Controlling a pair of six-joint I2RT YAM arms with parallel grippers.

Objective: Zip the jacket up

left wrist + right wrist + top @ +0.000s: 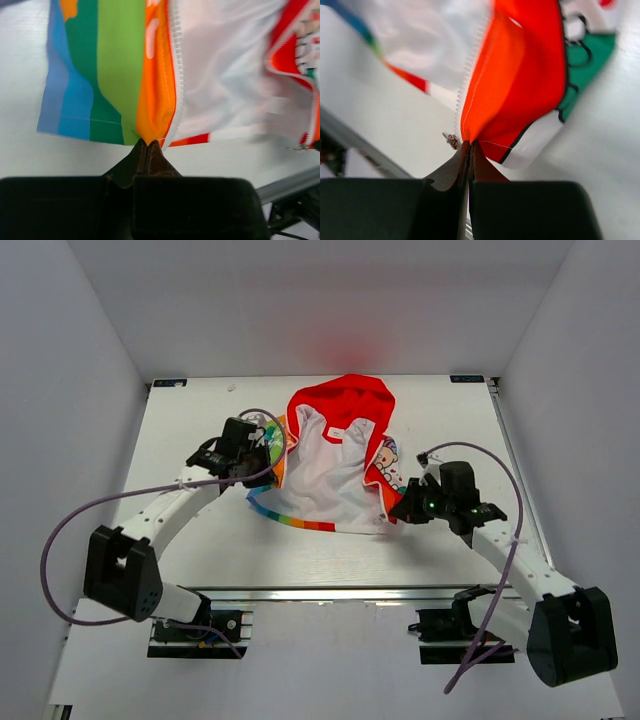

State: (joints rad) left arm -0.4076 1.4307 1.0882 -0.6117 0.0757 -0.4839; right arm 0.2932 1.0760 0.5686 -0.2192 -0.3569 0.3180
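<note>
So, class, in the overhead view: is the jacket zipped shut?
No: the jacket lies open with its white lining exposed, and the left gripper and right gripper each pinch one front edge.

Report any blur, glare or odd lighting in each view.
Top external: sharp, evenly lit, with a faint red glow on the back wall above the jacket. Left wrist: striped panel crisp, picture's right side smeared. Right wrist: fabric soft throughout, upper left most blurred; the right tool is a dark silhouette.
</note>
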